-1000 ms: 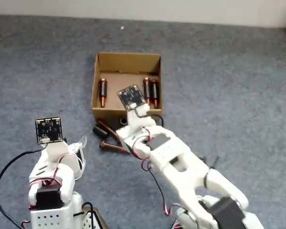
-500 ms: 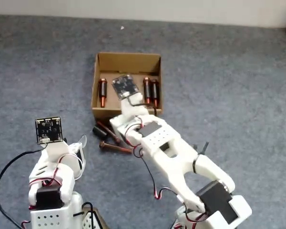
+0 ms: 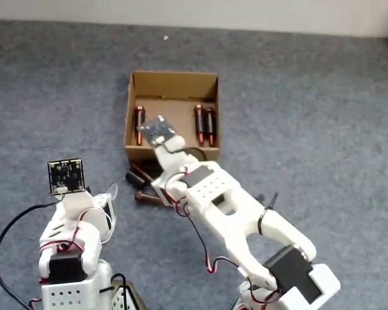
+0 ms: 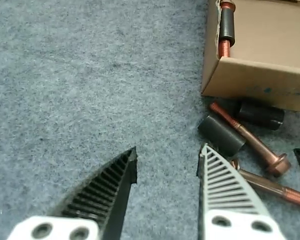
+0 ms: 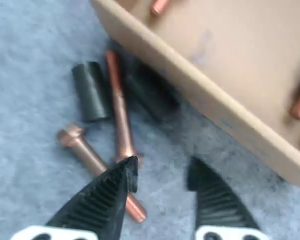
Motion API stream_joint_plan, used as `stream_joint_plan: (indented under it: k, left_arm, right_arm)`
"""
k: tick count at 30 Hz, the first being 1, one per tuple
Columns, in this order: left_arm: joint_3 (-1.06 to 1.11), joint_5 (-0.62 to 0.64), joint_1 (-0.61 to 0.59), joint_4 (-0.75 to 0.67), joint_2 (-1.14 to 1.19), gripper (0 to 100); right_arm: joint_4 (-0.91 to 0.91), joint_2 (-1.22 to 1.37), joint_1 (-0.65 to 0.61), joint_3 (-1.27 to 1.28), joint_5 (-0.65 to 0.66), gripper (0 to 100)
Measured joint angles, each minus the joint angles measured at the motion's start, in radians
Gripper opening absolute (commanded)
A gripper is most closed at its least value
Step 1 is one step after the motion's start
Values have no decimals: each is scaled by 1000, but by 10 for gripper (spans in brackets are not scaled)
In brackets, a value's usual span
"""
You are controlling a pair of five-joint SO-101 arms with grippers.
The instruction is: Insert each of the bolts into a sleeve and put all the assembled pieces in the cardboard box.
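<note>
The cardboard box holds three assembled pieces: one at its left and two side by side at its right. Just in front of the box lie two loose copper bolts and two black sleeves. My right gripper hangs open over them, next to the box's front wall. My left gripper is open low over the carpet, to the left of the same pile, one sleeve close by its finger.
Grey carpet covers the whole area. The right arm stretches from the near right across to the box front. The left arm stands at the near left. Open carpet lies left and right of the box.
The right arm has swung left along the box front, bringing its gripper over the loose bolts and sleeves. The left arm has kept still.
</note>
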Motion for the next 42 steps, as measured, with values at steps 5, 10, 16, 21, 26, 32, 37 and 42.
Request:
stream_joint_plan:
  k: [5,10,16,21,26,32,37,42]
  left_arm:
    - [0,0,0,0,0,216]
    - [0,0,0,0,0,216]
    - [0,0,0,0,0,216]
    - [0,0,0,0,0,216]
    - [0,0,0,0,0,216]
    - [0,0,0,0,0,216]
    - [0,0,0,0,0,216]
    - [0,0,0,0,0,216]
  right_arm:
    - [112,106,-8,-170,8,198]
    - [245,301,-26,-385,78,198]
    - [302,451,-32,-583,106,198]
    - [304,552,-41,-660,175,198]
    - [304,634,-41,-715,192,174]
    - [304,644,-34,-729,249,2]
    - [327,617,-32,-730,270,5]
    - [446,516,-26,-727,273,5]
